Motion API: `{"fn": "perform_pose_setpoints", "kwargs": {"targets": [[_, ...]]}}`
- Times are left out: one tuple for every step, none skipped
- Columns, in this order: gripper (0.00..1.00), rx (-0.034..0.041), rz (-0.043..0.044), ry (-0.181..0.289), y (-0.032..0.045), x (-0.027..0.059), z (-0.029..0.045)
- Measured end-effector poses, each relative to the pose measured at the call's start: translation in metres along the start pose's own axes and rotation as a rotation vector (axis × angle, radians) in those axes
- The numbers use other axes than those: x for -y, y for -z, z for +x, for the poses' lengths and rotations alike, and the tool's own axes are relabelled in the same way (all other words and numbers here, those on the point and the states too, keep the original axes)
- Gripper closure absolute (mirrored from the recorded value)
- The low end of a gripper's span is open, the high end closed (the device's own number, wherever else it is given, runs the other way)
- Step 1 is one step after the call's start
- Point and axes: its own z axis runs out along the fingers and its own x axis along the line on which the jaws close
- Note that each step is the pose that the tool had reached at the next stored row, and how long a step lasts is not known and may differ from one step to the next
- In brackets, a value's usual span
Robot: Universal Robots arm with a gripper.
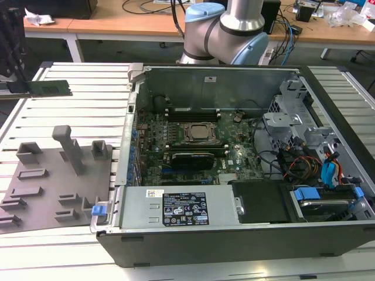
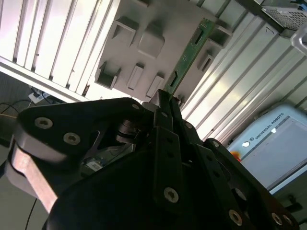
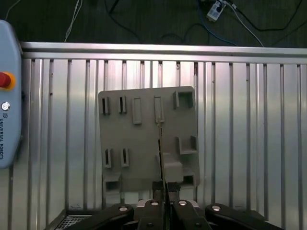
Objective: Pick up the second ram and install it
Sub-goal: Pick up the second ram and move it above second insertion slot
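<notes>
The second ram (image 2: 189, 52) is clamped near its middle between the shut fingers of the gripper (image 2: 168, 93), so that its long axis runs level, crosswise to the fingers. In the first wrist view it is seen edge-on above the grey fixture plate (image 3: 139, 143). In the exterior view it is held at the far left, well apart from the open computer case (image 1: 234, 246), whose memory slots (image 1: 190, 111) lie to the exterior view's right.

Air above the slatted table (image 1: 70, 108) stood free; upright posts (image 1: 70, 149) on the grey fixture plate (image 1: 47, 196) and the computer case's side wall (image 1: 130, 123) rose as obstacles.
</notes>
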Motion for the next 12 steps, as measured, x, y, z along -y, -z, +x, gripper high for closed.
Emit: {"fn": "perform_pose_setpoints", "kwargs": {"targets": [[0.86,0.0,-0.0002,0.0,0.0002,0.003,0.0001],[0.86,-0.0001,-0.0003,0.0,0.0003,0.0055,0.0001],[0.86,0.0,-0.0005,0.0,0.0005,0.0099,0.0002],[0.86,0.0,-0.0006,0.0,0.0007,0.0139,0.0002],[0.86,0.0,-0.0009,0.0,0.0009,0.019,0.0002],[0.86,0.0,-0.0011,0.0,0.001,0.0222,0.0003],[0.86,0.0,-0.0014,0.0,0.0013,0.0252,0.0003],[0.86,-0.0001,-0.0018,0.0,0.0016,0.0329,0.0005],[0.86,0.0001,-0.0021,0.0,0.0018,0.0384,0.0005],[0.86,0.0001,-0.0023,0.0,0.002,0.0414,0.0005],[0.86,0.0,-0.0026,0.0,0.0022,0.0448,0.0006],[0.86,0.0,-0.0031,0.0,0.0025,0.0507,0.0007]]}}
